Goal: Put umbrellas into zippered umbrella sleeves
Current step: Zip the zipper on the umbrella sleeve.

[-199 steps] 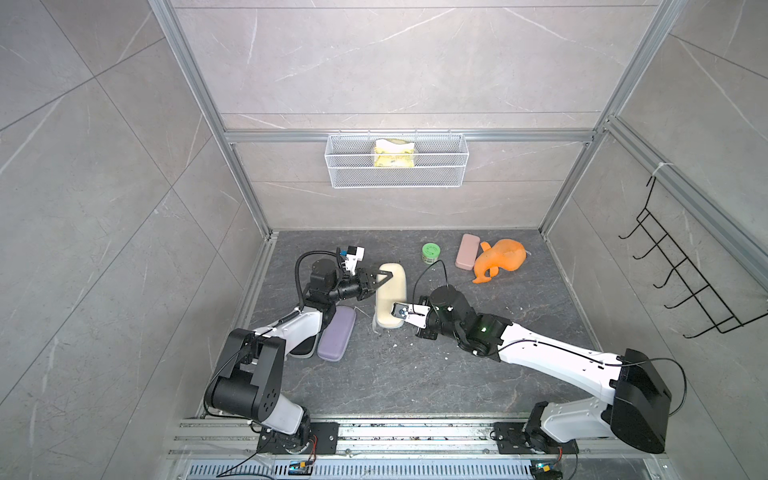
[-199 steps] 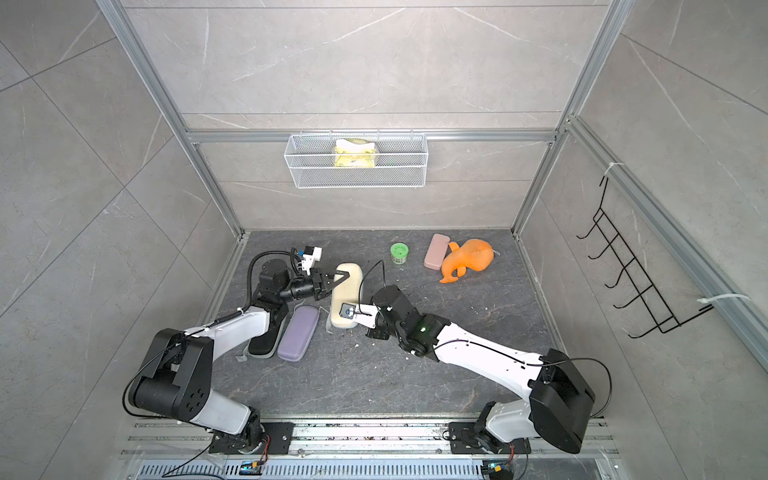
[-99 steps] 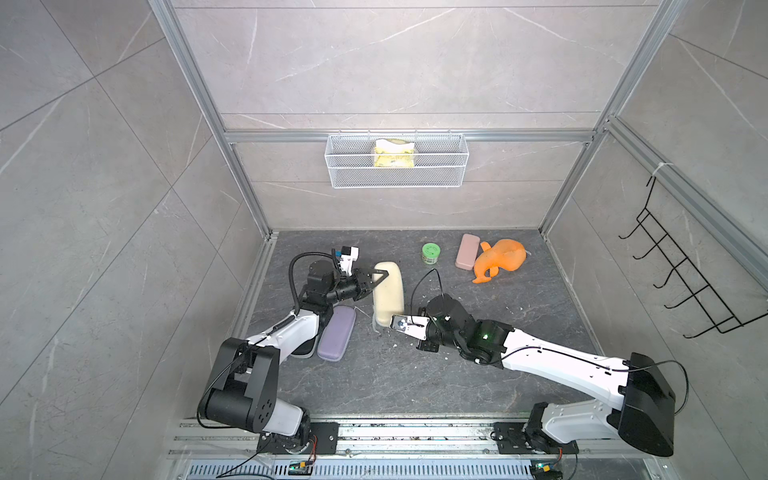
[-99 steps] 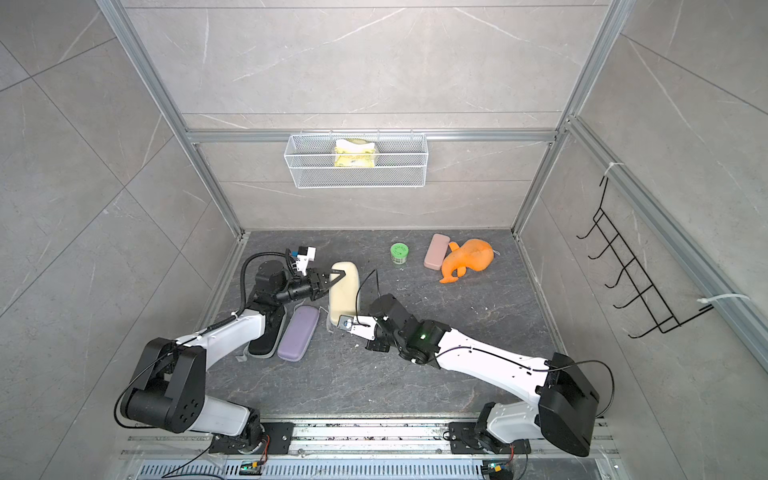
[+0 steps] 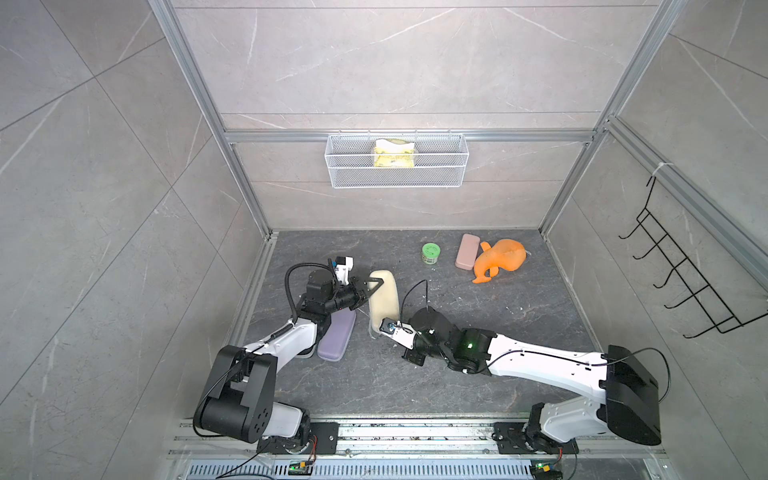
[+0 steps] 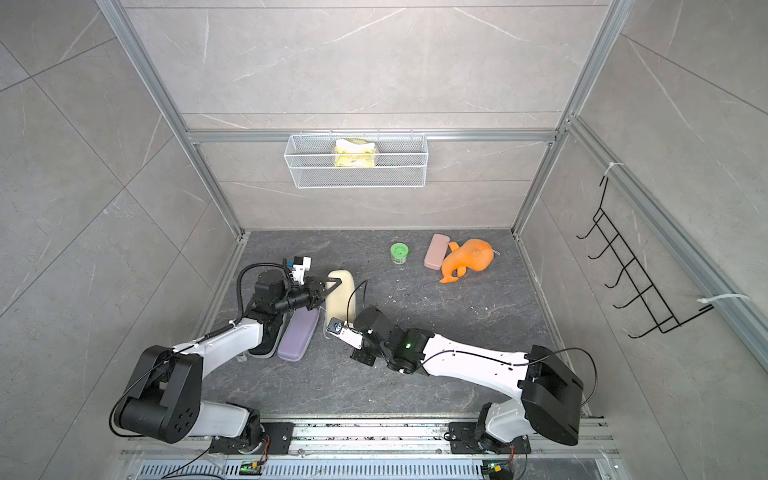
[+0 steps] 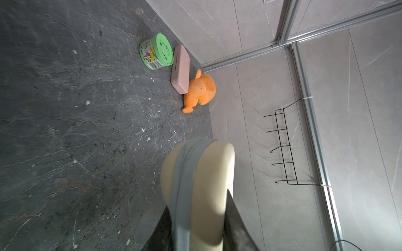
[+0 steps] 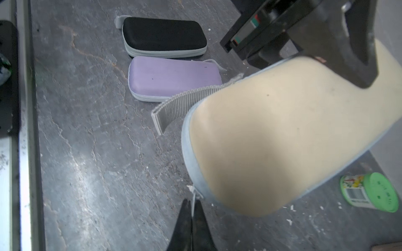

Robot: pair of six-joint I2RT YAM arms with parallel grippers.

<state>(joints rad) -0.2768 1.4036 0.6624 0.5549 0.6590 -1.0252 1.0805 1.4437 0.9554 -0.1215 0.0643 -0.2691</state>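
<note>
At left lie 2 sleeves [image 8: 174, 76] beside 1 cream sleeve [image 5: 384, 299], seemingly zipped.

A dark grey stone slab [image 5: 478, 316] carries everything. The lilac case [image 5: 337, 336] lies flat on it, zipped shut. The black case [image 8: 163, 34] lies just beside the lilac case, parallel, on its far side from the cream case [image 5: 384, 301], which is near the lilac case and tilted; its contact with the slab cannot be told. Well apart from the lilac case, toward the back wall, sit a green tin [image 5: 431, 253], a pink case [image 5: 467, 251] and an orange plush toy [image 5: 498, 265]. White crumbs [image 5: 517, 309] dot the slab
</note>
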